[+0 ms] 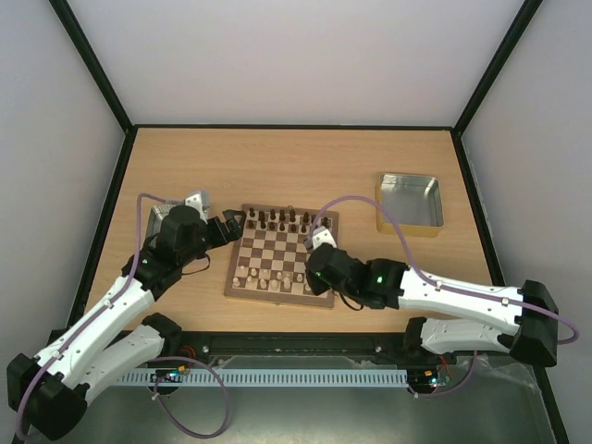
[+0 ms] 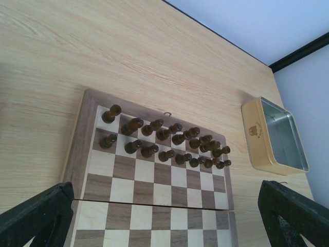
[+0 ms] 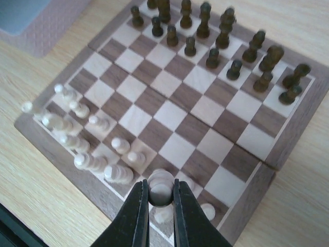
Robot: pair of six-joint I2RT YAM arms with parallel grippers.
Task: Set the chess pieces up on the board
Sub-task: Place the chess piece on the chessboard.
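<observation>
Over the board's near-right corner, right gripper pinches a cream chess piece, left gripper gapes wide, tin's shiny floor showing.

Your left arm reaches forward from its base and bends inward. The left gripper is spread wide, with a finger in each lower corner of the left wrist view. Your right arm stretches low to the left, and the right gripper is pinched onto a cream chess piece.
</observation>
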